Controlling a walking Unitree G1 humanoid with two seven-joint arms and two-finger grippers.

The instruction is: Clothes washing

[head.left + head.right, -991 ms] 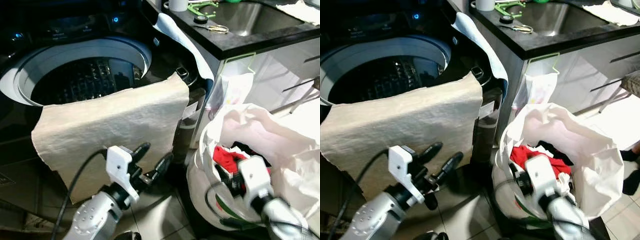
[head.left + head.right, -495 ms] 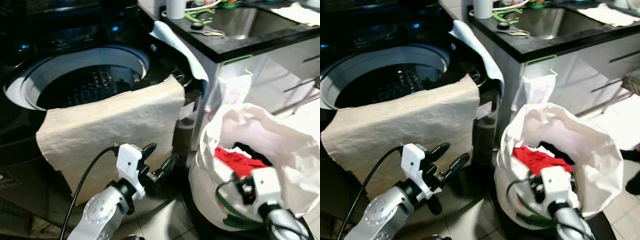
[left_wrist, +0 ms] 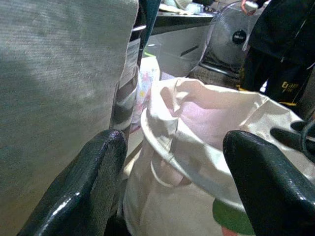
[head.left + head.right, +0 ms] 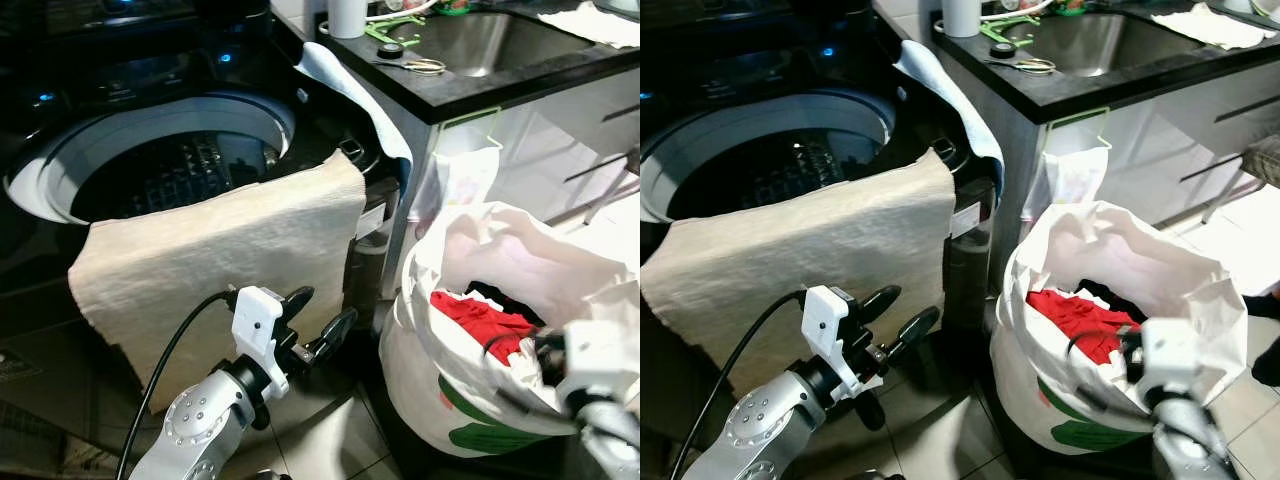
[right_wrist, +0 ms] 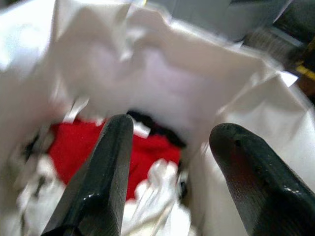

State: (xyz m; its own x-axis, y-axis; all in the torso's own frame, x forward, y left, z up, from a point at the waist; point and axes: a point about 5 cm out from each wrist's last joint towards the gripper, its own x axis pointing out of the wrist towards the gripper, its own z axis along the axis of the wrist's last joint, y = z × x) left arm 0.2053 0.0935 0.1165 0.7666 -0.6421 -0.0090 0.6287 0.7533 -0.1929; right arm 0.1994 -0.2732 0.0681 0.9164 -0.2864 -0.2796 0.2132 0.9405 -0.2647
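A beige towel [image 4: 220, 250] hangs over the front rim of the open top-loading washer [image 4: 150, 150], covering part of its front. Just right of the washer stands a white laundry bag [image 4: 1120, 300], its mouth open, with a red garment [image 4: 1075, 318] on top of the clothes inside. The left gripper [image 4: 318, 318] hovers low in front of the towel's lower right corner, fingers spread and empty. The right gripper [image 5: 170, 182] is at the bag's near right rim, fingers apart over the red garment, holding nothing.
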